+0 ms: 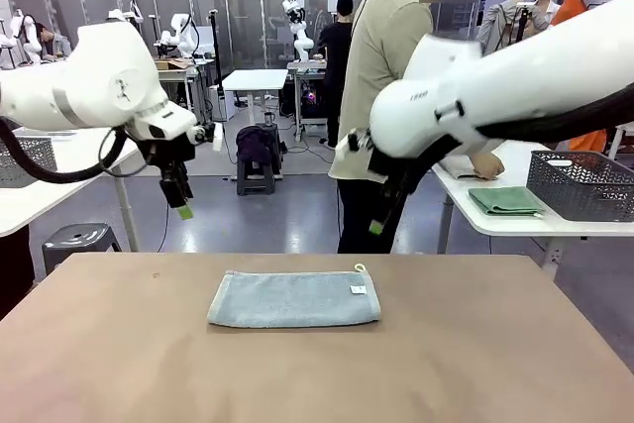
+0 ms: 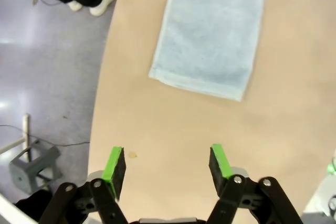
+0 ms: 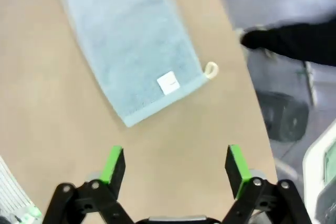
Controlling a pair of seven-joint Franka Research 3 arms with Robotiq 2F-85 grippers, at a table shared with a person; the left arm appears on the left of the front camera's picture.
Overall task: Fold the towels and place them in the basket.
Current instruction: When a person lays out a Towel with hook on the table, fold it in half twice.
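There are two end effectors, one towel, one green cloth and two mesh baskets. The single towel (image 1: pixel 293 299), pale blue-grey and folded into a long flat rectangle, lies in the middle of the brown tabotop's width, nearer its far edge than its near one, with a white label (image 1: pixel 358 288) and a small loop (image 1: pixel 361 267) at its right end. The left end effector (image 2: pixel 167 163) hangs in the air above and to the left of the towel, well clear of it, its green-padded fingers spread wide with nothing between them. The right end effector (image 3: pixel 176 163) hangs above and just to the right of the towel's looped end, also apart from it, fingers spread and empty. The basket (image 1: pixel 582 185), dark grey with lattice sides, stands on a white table (image 1: pixel 495 223) far to the right, apart from the brown tabletop (image 1: pixel 119 364), with the folded green cloth (image 1: pixel 505 200) lying just to its left. A second mesh basket (image 1: pixel 22 160) sits on another white table at the far left. A person (image 1: pixel 386 66) in a beige shirt stands beyond the far edge, one hand on the right-hand white table. The floor is glossy grey, a grey stool (image 1: pixel 74 240) stands at the left, and further benches fill the room behind.
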